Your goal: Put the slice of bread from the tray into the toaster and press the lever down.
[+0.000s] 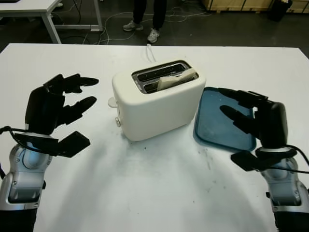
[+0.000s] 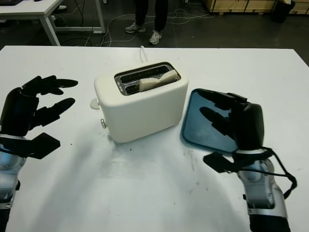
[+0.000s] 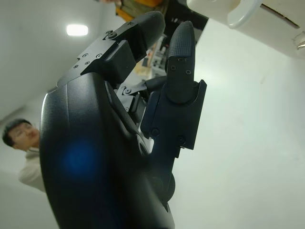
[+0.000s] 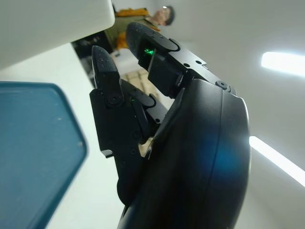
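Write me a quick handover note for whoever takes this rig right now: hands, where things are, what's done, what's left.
Left hand: open, holding nothing, raised left of the toaster.
Right hand: open, holding nothing, above the blue tray.
Bread slice: sitting in the toaster's near slot, top edge poking out at a tilt. No bread on the tray.
Done: bread is in.
Left: press the lever on the toaster's left end; it looks not yet pushed down.
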Controlling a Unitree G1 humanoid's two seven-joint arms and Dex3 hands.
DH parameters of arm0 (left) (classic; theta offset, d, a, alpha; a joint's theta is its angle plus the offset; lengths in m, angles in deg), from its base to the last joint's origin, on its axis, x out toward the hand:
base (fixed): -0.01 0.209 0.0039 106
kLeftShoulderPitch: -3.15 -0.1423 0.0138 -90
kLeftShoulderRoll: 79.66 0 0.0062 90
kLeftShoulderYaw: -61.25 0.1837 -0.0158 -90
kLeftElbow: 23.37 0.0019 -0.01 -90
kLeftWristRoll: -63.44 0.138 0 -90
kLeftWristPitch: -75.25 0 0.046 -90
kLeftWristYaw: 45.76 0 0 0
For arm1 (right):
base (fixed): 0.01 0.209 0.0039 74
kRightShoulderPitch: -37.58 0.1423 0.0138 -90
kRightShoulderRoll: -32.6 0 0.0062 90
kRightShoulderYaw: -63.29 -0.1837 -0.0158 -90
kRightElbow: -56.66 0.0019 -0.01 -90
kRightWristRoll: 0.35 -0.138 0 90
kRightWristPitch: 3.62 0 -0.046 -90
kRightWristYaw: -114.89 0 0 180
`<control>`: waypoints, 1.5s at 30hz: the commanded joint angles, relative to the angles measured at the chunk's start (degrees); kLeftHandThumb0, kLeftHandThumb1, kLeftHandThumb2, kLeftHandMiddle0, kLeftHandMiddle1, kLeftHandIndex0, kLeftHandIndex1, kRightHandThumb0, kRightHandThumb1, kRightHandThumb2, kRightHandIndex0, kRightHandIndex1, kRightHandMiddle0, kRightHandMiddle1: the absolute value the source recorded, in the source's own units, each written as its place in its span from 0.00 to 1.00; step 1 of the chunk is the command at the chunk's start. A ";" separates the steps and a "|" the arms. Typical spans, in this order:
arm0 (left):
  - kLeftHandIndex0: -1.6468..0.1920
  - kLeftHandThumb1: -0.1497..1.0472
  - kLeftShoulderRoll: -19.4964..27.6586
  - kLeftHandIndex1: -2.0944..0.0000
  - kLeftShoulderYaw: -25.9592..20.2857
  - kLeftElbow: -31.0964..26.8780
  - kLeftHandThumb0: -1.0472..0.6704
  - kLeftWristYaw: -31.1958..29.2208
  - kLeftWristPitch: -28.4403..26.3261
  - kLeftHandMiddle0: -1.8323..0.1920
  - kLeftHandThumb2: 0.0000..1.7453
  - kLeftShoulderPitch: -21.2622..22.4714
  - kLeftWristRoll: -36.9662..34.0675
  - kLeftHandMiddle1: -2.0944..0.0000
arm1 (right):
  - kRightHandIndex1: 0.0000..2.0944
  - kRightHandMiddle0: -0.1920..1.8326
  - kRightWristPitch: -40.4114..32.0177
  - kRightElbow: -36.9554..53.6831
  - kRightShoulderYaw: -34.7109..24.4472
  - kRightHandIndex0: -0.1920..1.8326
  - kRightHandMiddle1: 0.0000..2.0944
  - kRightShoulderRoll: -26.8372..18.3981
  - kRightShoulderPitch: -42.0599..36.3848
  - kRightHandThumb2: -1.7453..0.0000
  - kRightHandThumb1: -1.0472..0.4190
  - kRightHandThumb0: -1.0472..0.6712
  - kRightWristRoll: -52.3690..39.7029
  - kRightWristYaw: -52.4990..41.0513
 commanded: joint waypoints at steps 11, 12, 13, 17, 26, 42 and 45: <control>0.48 0.89 -0.76 0.81 1.64 0.24 0.35 -0.94 -0.21 0.66 0.07 -0.10 0.92 0.41 | 0.07 0.56 -10.82 1.75 5.83 0.59 0.00 3.97 0.45 0.89 0.09 0.34 0.33 0.23; 0.49 0.89 -1.09 0.81 1.75 0.24 0.35 -0.68 -0.25 0.66 0.08 -0.37 1.07 0.41 | 0.07 0.56 -11.10 1.54 5.84 0.59 0.00 4.34 0.39 0.86 0.09 0.33 -0.52 0.18; 0.49 0.89 -1.42 0.81 1.89 0.35 0.35 -0.41 -0.16 0.66 0.08 -0.62 1.22 0.41 | 0.07 0.56 -11.26 1.28 5.86 0.59 0.00 4.59 0.34 0.84 0.09 0.33 -1.32 0.11; 0.49 0.89 -2.71 0.81 2.38 0.21 0.34 0.26 -0.42 0.66 0.09 -1.83 2.10 0.41 | 0.08 0.56 -12.88 1.16 5.99 0.59 0.00 5.69 -0.05 0.79 0.09 0.31 -3.44 -0.47; 0.50 0.89 -2.77 0.81 2.95 -0.02 0.36 1.10 1.00 0.66 0.08 -3.30 4.92 0.40 | 0.12 0.52 -13.81 1.35 5.89 0.56 0.00 7.58 -0.68 0.83 0.09 0.20 -6.87 0.61; 0.47 0.89 12.24 0.72 3.78 2.12 0.45 -8.04 4.30 0.63 0.14 4.51 9.59 0.35 | 0.17 0.54 -11.14 -0.08 6.22 0.54 0.01 7.42 -0.50 0.91 0.09 0.31 -9.55 2.51; 0.47 0.89 13.74 0.71 4.20 2.91 0.45 -9.12 5.21 0.62 0.14 6.17 9.65 0.37 | 0.17 0.54 -11.11 -0.01 6.20 0.54 0.00 7.25 -0.58 0.91 0.09 0.31 -9.60 2.35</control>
